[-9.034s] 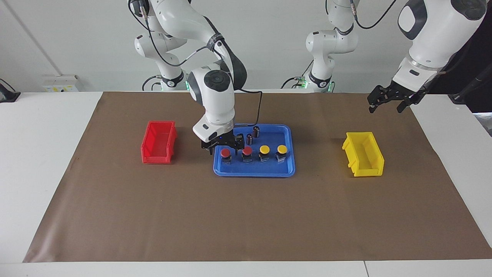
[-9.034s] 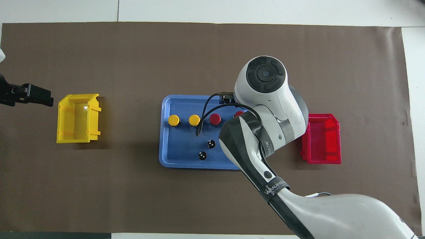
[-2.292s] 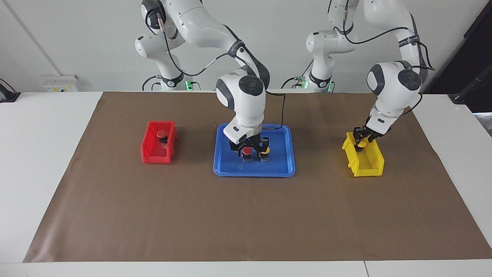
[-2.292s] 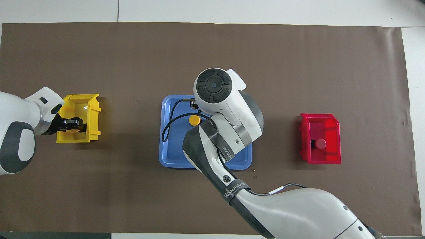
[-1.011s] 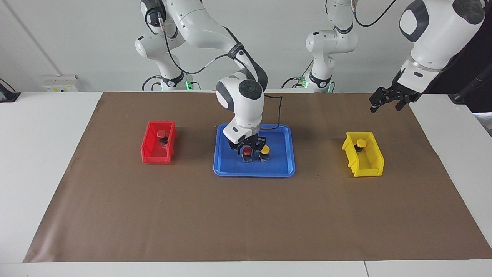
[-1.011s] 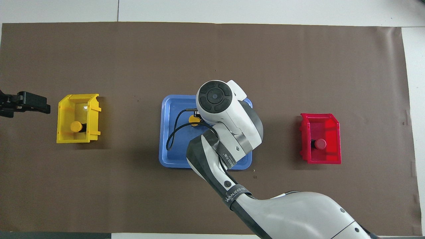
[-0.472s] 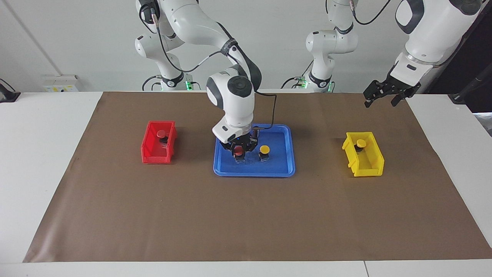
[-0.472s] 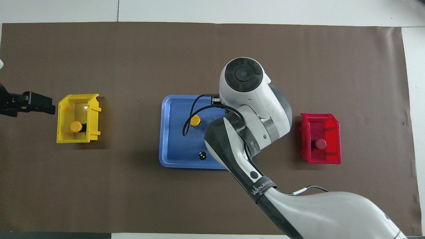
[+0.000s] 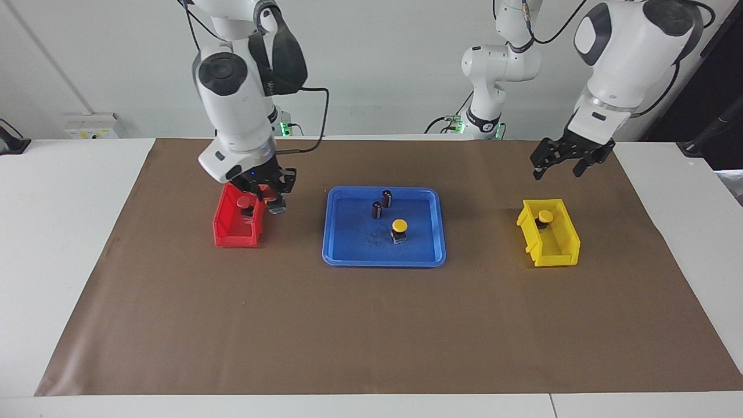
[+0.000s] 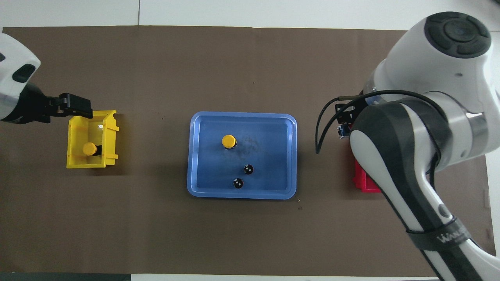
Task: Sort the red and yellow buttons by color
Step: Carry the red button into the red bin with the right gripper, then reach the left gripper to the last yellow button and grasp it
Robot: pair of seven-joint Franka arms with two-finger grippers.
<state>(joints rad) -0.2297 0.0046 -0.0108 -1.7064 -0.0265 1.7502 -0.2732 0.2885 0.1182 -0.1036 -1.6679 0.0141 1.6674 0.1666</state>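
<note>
High facing view, steep overhead view, shared blue tray [image 9: 432, 232]

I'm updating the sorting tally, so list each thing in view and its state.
Right gripper: shut on a red button, raised over the red bin's edge.
Left gripper: open, empty, above the mat by the yellow bin.
Red bin: holds one red button.
Yellow bin: holds one yellow button.
Blue tray: holds one upright yellow button and two dark cylinders.
</note>
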